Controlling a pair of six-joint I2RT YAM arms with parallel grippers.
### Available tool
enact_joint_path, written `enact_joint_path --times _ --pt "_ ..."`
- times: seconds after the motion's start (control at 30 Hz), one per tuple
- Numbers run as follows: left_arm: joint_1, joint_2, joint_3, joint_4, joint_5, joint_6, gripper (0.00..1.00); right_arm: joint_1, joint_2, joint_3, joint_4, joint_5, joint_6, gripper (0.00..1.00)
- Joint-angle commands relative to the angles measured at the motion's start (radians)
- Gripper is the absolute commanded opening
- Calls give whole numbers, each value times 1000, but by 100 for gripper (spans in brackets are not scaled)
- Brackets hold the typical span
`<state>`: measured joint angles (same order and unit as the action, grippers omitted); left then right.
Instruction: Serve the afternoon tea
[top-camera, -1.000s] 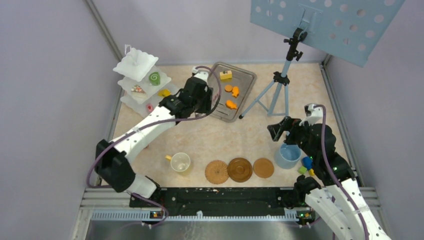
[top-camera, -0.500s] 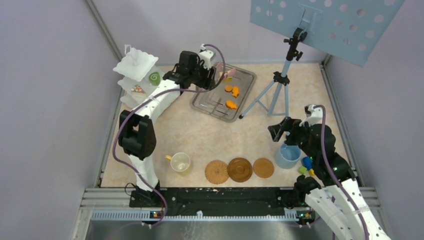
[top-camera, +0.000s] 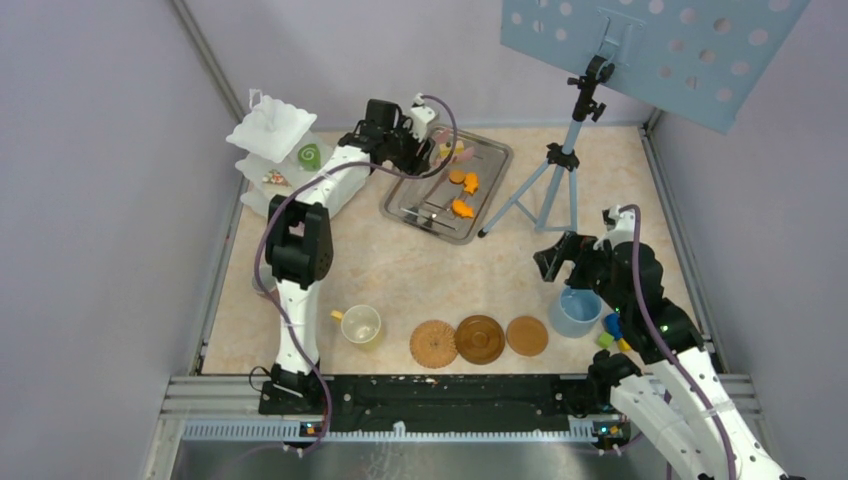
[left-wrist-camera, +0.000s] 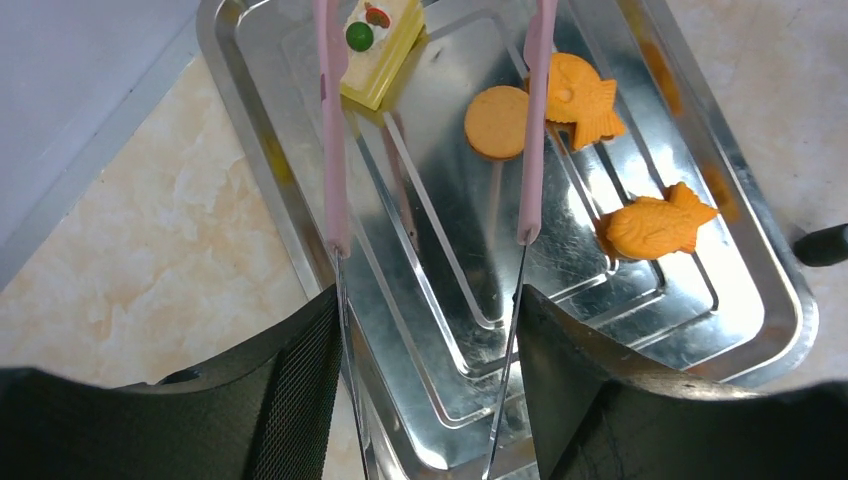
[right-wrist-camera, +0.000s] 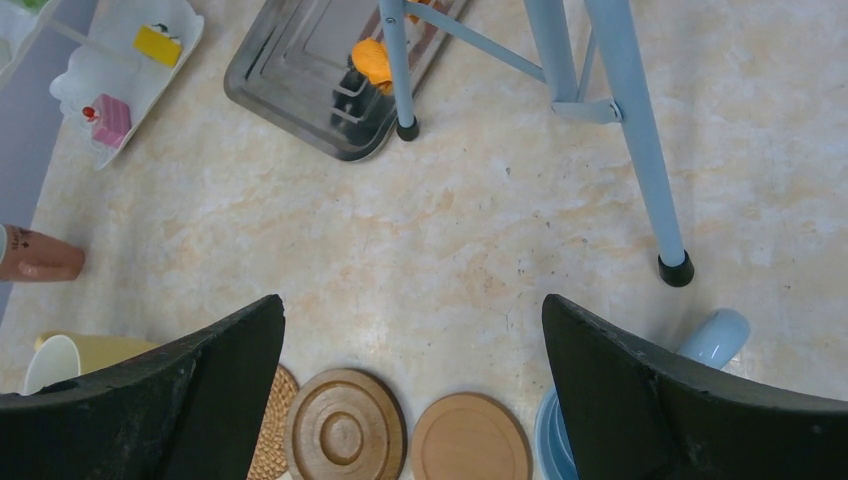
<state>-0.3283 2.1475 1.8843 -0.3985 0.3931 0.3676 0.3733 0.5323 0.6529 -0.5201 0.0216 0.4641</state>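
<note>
Left end effector (left-wrist-camera: 430, 300) is clamped on the pink tongs (left-wrist-camera: 530, 130) and hangs over the metal tray (left-wrist-camera: 450, 250) at the back of the table (top-camera: 400, 270). The tongs are spread open with nothing between them. One arm runs along the edge of the yellow wedge (left-wrist-camera: 378, 50), the other passes between the round orange biscuit (left-wrist-camera: 497, 122) and a fish-shaped biscuit (left-wrist-camera: 585, 95). Can't tell if either arm actually touches them. A second fish biscuit (left-wrist-camera: 655, 225) lies further down the tray.

The white three-tier stand (top-camera: 272, 128) is just left of the tray, with the green swirl roll (top-camera: 309, 156) on its middle level. The right wrist view shows the pink slice (right-wrist-camera: 111, 120) on the bottom level.

Right end effector (right-wrist-camera: 412, 305) is released - fingers wide apart, gripping nothing - and hovers above the table by the blue cup (top-camera: 577, 312). Three brown coasters (top-camera: 480, 339) sit in a row near the front edge, with the yellow cup (top-camera: 360, 324) to their left.
</note>
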Motion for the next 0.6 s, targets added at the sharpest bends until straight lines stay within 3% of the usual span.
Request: enact_joint_path --times 0.0,0.57 --pt "10 62 71 15 12 45 67 11 -4 45 13 9 -8 98" --pt "15 154 110 83 -15 -26 68 11 6 49 10 1 -6 98"
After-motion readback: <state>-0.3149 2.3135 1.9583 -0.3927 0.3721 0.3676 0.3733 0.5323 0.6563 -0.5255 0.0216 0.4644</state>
